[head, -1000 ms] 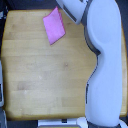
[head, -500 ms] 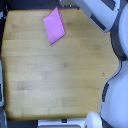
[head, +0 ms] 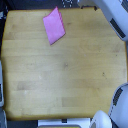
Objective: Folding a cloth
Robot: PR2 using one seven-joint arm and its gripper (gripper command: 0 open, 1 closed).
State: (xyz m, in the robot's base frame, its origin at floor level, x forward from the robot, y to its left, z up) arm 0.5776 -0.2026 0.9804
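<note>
The pink cloth (head: pixel 54 26) lies flat on the wooden table (head: pixel 60 75), near the far edge and a little toward the exterior view's left. It looks folded into a narrow slanted shape. A white arm segment (head: pixel 114 17) crosses the top right corner, off to the right of the cloth and not touching it. The gripper itself is out of the frame.
White rounded robot parts (head: pixel 120 105) sit at the bottom right corner, beside the table's edge. A grey object (head: pixel 1 92) stands along the left edge. Dark floor borders the table at the top.
The white arm has swung off the table's right side toward the top right corner. The cloth has stayed in place.
</note>
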